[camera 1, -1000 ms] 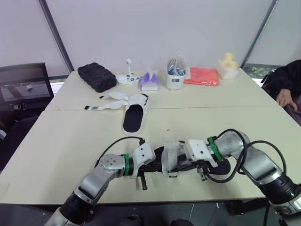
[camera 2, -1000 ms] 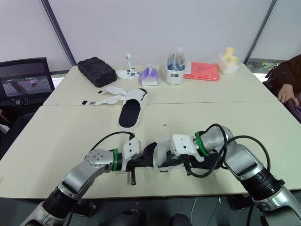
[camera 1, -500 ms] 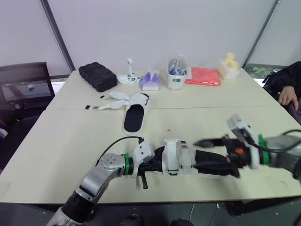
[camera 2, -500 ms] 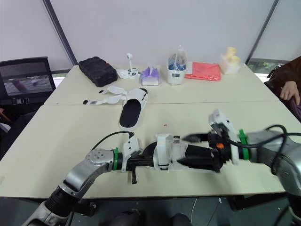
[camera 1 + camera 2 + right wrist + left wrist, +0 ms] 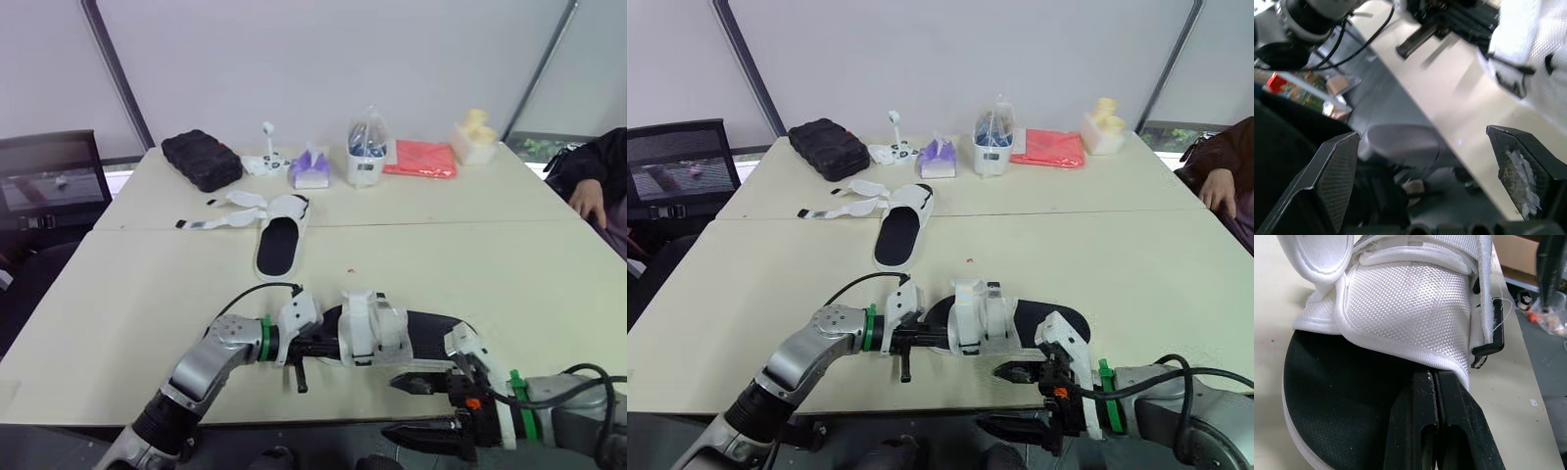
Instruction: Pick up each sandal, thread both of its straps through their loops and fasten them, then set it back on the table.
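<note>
Two sandals lie on the pale tabletop (image 5: 118, 294). The near sandal (image 5: 411, 331), with a black footbed and a white mesh upper, lies flat close to the near edge, its length running left to right; a white strap stands up from the upper in a raised loop. The left gripper (image 5: 1434, 376) reaches in from the left, level with the tabletop, its jaws pressed together on the left end of this sandal, where the black footbed passes under the edge of the upper. A black strap end (image 5: 1488, 340) shows on the side of the upper. The right gripper (image 5: 991, 398) hangs over the near edge of the tabletop, near and to the right of the sandal and clear of it; its jaws stand wide apart and hold nothing. The far sandal (image 5: 279, 235) lies well apart, near the middle of the tabletop, its loose straps (image 5: 211, 217) spread out to the left. Along the far edge, from left to right, are a black case (image 5: 201, 159), a purple tissue pack (image 5: 312, 168), a white container under a clear bag (image 5: 365, 152), a red cloth (image 5: 421, 159) and a pale yellow object (image 5: 474, 135). A person's hand (image 5: 588, 201) rests at the far right.
</note>
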`<action>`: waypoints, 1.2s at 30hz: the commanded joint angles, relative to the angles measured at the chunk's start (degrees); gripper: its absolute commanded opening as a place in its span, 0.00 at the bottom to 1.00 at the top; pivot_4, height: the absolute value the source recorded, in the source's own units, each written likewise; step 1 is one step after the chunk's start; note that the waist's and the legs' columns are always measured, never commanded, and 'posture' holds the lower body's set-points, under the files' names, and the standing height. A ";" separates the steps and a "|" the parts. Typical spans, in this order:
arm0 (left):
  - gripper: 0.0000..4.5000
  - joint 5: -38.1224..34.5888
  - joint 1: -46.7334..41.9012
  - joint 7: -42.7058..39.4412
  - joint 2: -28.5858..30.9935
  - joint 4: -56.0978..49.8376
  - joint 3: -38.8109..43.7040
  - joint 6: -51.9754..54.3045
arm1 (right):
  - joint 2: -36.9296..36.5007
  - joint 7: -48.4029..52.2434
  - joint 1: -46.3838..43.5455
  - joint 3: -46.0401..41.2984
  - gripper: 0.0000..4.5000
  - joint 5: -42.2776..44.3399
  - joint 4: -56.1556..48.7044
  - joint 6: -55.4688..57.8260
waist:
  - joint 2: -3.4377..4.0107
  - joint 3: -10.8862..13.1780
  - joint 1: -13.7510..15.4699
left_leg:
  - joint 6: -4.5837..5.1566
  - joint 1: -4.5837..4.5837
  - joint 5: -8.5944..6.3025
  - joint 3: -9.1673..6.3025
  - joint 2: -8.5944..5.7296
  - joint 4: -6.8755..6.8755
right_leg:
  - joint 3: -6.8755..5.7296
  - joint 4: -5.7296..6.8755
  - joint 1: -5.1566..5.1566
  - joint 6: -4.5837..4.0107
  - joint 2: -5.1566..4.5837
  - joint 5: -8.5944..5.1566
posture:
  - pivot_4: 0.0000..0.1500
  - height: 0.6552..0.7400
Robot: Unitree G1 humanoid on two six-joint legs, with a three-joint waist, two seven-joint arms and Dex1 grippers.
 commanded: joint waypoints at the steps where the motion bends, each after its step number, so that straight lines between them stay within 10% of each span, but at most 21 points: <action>1: 0.00 0.67 -0.15 0.02 -0.59 -0.03 -1.28 0.27 | 3.28 -3.72 -0.05 3.16 0.99 -3.66 2.57 -4.03 | -0.01 -0.01 -0.01 | 0.00 0.00 0.00 -0.01 0.00 0.00 | 0.00 0.00 0.01 0.00 0.01 0.00 | 1.00 1.00; 24: 0.00 1.59 0.48 1.70 -1.91 -0.50 -1.22 0.59 | 15.42 -16.14 -4.47 7.36 0.99 -1.07 7.17 -4.83 | 0.01 -0.02 -0.23 | 0.00 0.05 0.01 -0.03 0.01 0.02 | 0.02 0.08 0.00 0.02 0.07 0.02 | 1.00 1.00; 34: 0.00 1.92 0.56 2.61 -2.32 -0.12 -1.14 0.09 | 18.91 -19.30 -4.04 2.88 0.01 5.91 9.92 -2.83 | 0.01 -0.02 -0.14 | 0.00 0.05 0.01 -0.02 0.01 0.00 | 0.03 0.08 -0.01 0.05 0.07 0.04 | 1.00 1.00; 36: 0.00 1.98 0.78 2.73 -2.33 -0.18 -1.16 -0.01 | 18.45 -19.41 -3.62 1.97 0.01 8.41 9.98 -1.64 | 0.02 -0.02 -0.13 | 0.01 0.05 0.01 -0.02 0.01 0.00 | 0.03 0.09 -0.01 0.05 0.07 0.04 | 1.00 1.00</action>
